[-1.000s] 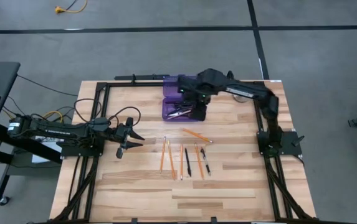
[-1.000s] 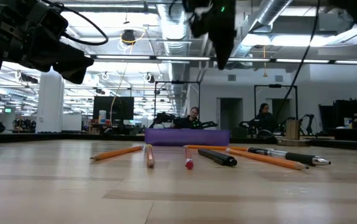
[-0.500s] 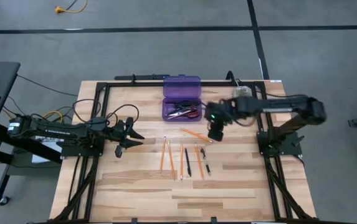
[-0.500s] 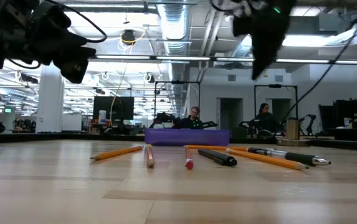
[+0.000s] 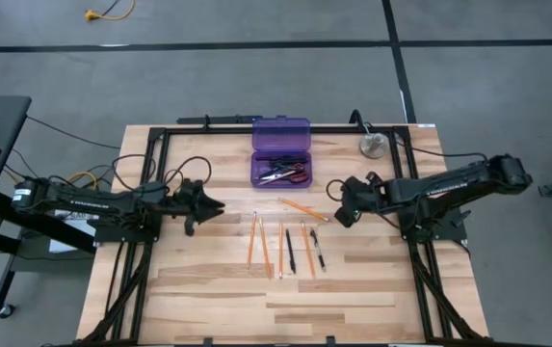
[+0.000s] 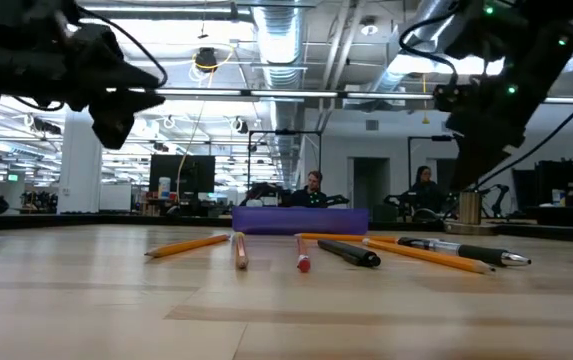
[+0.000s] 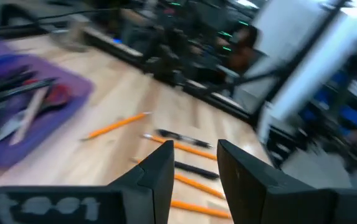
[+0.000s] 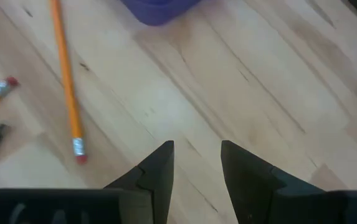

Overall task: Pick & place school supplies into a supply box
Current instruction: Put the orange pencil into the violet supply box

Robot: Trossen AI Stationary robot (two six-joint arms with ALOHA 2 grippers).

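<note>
Supply box [image 5: 280, 152] sat open near the table's [image 5: 208, 289] far edge, scissors [image 5: 293, 174] and pens inside; pencils [image 5: 257, 241] and pens [image 5: 290, 251] lay mid-table unpacked, left gripper [image 5: 218, 205] and right gripper [image 5: 336, 214] empty, fingers apart.

A light wooden table [image 5: 218, 299] is seen, on which an open purple supply box [image 5: 280, 152], a silver disc [image 5: 372, 146], and scattered orange pencils [image 5: 303, 208] and dark pens [image 5: 290, 252] are laid.
</note>
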